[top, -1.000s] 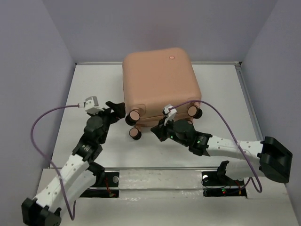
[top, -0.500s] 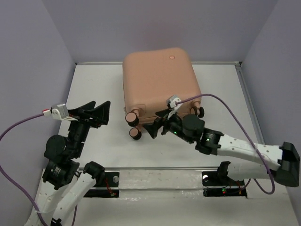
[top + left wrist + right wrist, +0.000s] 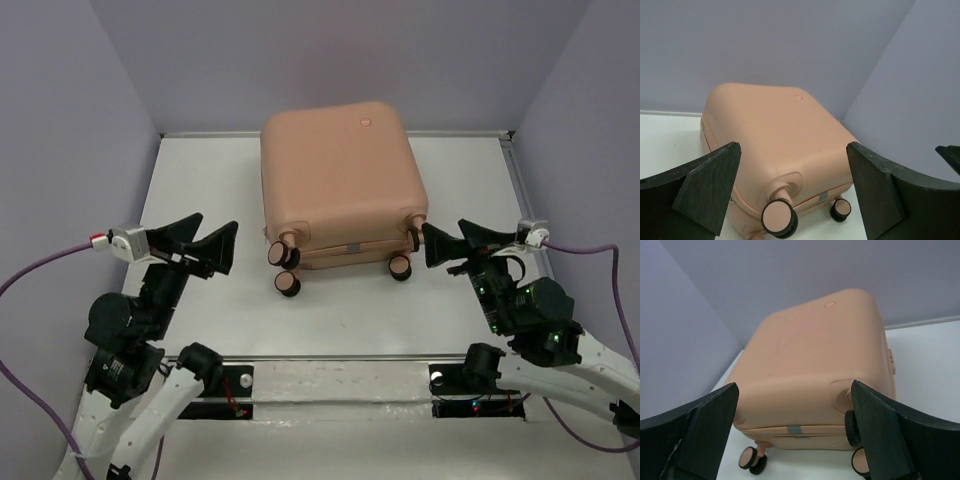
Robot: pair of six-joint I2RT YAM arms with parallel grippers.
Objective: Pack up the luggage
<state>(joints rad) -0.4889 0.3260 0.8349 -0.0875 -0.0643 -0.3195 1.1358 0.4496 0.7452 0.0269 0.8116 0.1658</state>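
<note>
Left gripper point(image 3: 217, 222): jaws wide apart, nothing between them, hovering over the left side of the white table point(image 3: 200, 170), well short of the case. Its wrist view looks through the gap point(image 3: 792, 147) at the wheel end of the case.

Right gripper point(image 3: 444, 228): jaws also spread, empty, just beside the case's near-right corner, close to the right-hand wheel but not touching. Wrist view point(image 3: 794, 385) confirms a clear gap between the fingers.

Luggage, a large peach-pink hard-shell suitcase with rounded corners point(image 3: 335, 175): lying flat, far centre of the table, back edge near the rear wall. Shell halves are together, seam closed; no lining visible. Wheel end faces the arm bases. Same case in the left wrist view point(image 3: 775, 130) and the right wrist view point(image 3: 815, 360).

Small black-and-peach wheels point(image 3: 289, 284) stick out along the near edge; four visible from above. Small grey tab point(image 3: 352, 248) sits on the seam between them. Round embossed mark point(image 3: 364, 123) on the top shell, near the far edge.

Purple cable point(image 3: 50, 265) loops off the left wrist.
</note>
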